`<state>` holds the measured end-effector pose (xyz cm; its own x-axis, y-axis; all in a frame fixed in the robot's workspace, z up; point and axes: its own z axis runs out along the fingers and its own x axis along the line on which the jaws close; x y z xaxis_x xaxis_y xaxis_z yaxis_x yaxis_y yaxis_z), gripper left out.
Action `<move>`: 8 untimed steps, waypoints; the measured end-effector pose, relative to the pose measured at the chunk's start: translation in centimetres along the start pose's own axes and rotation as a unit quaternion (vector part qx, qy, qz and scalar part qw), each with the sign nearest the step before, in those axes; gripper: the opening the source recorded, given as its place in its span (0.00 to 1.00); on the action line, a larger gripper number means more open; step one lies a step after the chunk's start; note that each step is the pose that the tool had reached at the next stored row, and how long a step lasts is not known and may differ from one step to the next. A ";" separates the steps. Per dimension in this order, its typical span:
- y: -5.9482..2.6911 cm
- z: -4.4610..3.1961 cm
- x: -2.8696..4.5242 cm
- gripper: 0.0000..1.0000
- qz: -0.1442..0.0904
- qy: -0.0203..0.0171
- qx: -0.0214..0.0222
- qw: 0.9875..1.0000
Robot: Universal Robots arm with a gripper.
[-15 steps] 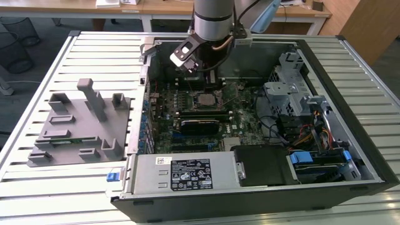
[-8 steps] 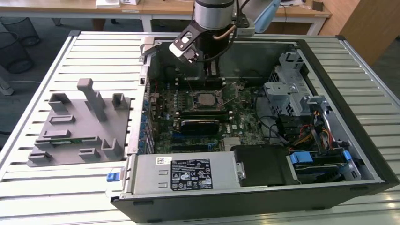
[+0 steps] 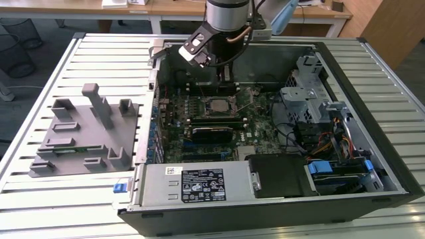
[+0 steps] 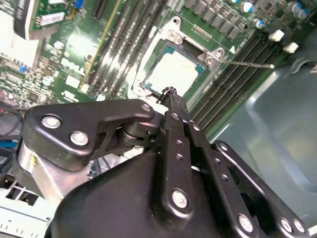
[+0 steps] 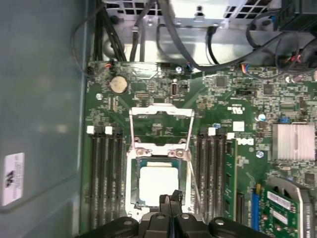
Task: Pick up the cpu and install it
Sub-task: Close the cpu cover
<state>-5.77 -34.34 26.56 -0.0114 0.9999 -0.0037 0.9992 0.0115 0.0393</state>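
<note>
Black and big, my pincer (image 5: 171, 200) sits closest in both wrist views. Its two tips are pressed together, and I see nothing held between them. The chip (image 5: 161, 182) is a shiny square lying flat in its holder (image 5: 132, 191) on the green board (image 5: 148, 89). In the exterior view the chip (image 3: 218, 105) is at 6 o'clock from my pincer, just under it, so I judge the way to it is straight down. It is square, so no side is the long one. The metal frame (image 5: 161, 121) that shuts over it stands flipped open, and a thin rod (image 4: 247, 63) sticks out beside it. Long black slots (image 5: 106, 173) run close along two sides, so room there is tight. The walls of the computer box (image 3: 371, 164) are well apart from my pincer.
</note>
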 end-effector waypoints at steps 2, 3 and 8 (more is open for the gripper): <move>0.05 0.01 -0.21 0.11 0.000 0.000 0.000 1.000; 0.15 0.02 -0.23 0.11 0.000 0.000 0.000 1.000; 1.39 0.06 -0.25 0.11 0.000 0.000 0.000 1.000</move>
<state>-4.38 -34.58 26.56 -0.0113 0.9999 -0.0036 0.9992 0.0115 0.0392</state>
